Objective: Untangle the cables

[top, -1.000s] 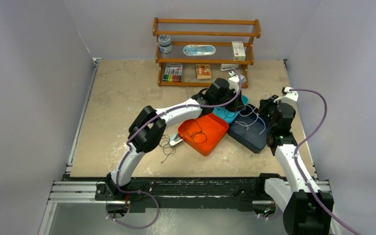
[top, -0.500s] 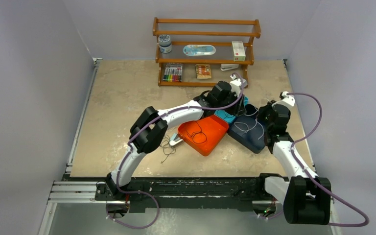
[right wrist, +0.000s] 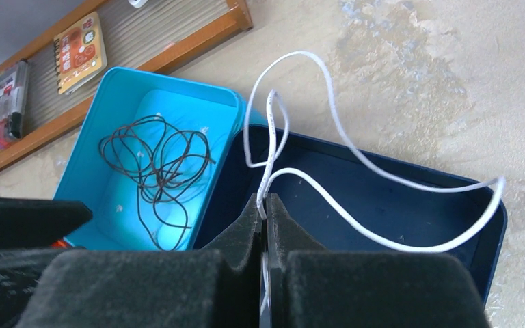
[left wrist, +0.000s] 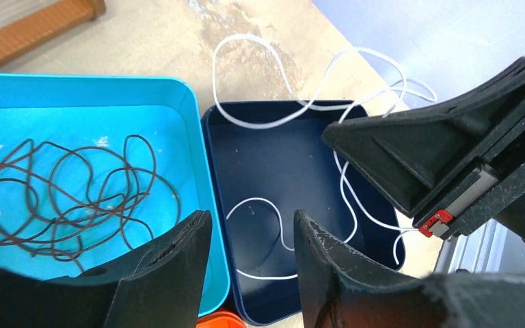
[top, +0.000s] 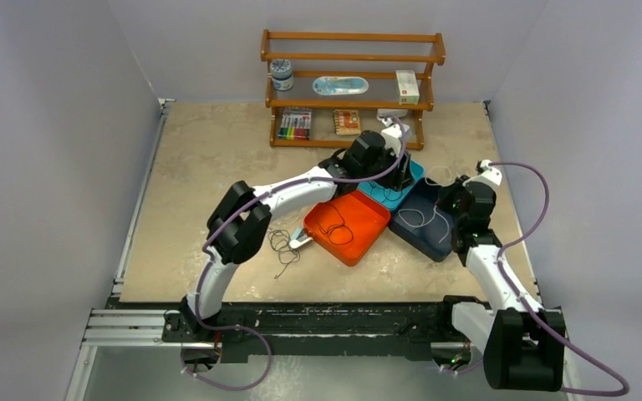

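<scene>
On the beige table (top: pixel 209 184), the right tool (right wrist: pixel 265 205) is clamping the white cable (right wrist: pixel 304 53) looping toward 12 o'clock, the left tool (left wrist: pixel 251 225) hovering open-jawed at 9 o'clock.

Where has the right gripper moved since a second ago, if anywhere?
Yes. The right gripper moved down, closer to the table.

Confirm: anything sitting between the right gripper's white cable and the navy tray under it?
Nothing visible. The right gripper is shut on the white cable directly over the navy tray, which holds only that cable's loops.
</scene>
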{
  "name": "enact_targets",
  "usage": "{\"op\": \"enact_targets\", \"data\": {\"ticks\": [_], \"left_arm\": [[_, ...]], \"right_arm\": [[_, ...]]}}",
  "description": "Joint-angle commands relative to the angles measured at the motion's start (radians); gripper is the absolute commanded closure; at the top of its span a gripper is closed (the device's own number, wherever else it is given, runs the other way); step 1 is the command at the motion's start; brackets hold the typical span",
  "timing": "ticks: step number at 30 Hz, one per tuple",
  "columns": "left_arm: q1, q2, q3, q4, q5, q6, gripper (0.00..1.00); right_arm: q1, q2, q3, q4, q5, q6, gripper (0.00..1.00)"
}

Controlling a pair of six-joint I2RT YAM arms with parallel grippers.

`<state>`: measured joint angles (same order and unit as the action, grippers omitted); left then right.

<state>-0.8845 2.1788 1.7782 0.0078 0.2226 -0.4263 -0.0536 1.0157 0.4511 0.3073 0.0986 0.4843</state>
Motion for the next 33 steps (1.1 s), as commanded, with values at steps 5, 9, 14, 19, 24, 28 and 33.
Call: {"op": "enact_targets", "data": {"ticks": [5,9,14,19,24,28,33], "left_arm": [[0.04,-0.129,-0.052,0.07,-0.03,0.005,0.53],[0.05,-0.154,-0.086,0.085,-0.04,0.0,0.53],[0.06,-0.178,-0.116,0.088,-0.062,0.003,0.53],[0.067,-0.187,-0.13,0.092,-0.068,0.003,0.54],[0.066,-0.192,-0.138,0.096,-0.069,-0.004,0.54],[0.067,-0.195,-0.146,0.1,-0.073,-0.006,0.55],[0.067,-0.199,-0.147,0.094,-0.083,-0.006,0.55]], "right_arm": [[-0.005,-0.077,0.029,-0.052,-0.127,-0.019,1.0],[-0.005,-0.114,0.017,-0.069,-0.15,0.007,1.0],[-0.005,-0.148,0.034,-0.153,-0.144,0.055,1.0],[-0.005,-0.212,0.038,-0.248,-0.135,0.122,1.0],[-0.005,-0.255,0.051,-0.353,-0.114,0.16,1.0],[-0.005,-0.232,0.047,-0.383,-0.131,0.172,1.0],[-0.005,-0.146,0.028,-0.311,-0.186,0.201,1.0]]}}
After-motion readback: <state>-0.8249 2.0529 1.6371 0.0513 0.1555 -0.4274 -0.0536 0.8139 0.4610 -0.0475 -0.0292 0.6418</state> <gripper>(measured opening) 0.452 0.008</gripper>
